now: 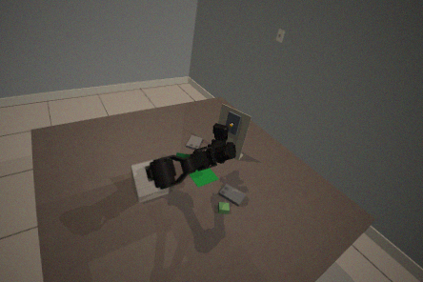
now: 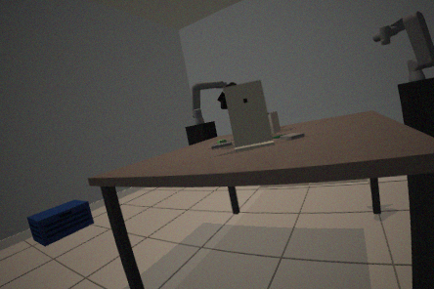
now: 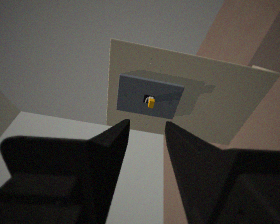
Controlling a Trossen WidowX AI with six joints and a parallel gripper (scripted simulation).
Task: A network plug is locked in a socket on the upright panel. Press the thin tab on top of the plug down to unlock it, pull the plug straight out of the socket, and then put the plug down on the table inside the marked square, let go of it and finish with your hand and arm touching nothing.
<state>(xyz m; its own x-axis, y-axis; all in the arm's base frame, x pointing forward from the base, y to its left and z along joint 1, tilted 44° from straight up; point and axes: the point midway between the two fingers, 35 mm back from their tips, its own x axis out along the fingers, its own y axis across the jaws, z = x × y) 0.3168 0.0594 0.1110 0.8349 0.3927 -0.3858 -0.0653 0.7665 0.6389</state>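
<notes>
Top view first: on the surface [image 1: 295,211] [image 2: 342,134], the upright panel [image 1: 243,132] [image 2: 248,119] [image 3: 218,95] carries a dark socket block [image 1: 233,118] [image 3: 133,95] on its face towards me. That block holds the plug [image 1: 231,125] [image 3: 151,102], whose yellow part shows at the dark opening. On the floor well apart from the panel is a blue box [image 2: 61,222]; I cannot tell what is in it.

From my wrist, the plug lies ahead of my gripper [image 1: 227,140] [image 3: 147,122], beyond the gap between my fingertips and apart from them. My fingers are partly open, with nothing between them.

My arm [image 1: 195,160] reaches from its pale base [image 1: 145,193] over the green marked square [image 1: 204,177] towards the panel, and my gripper hangs above the surface in front of the panel. One grey flat piece [image 1: 232,194] and a light green block [image 1: 224,208] lie on the base's side of the panel, next to each other.
</notes>
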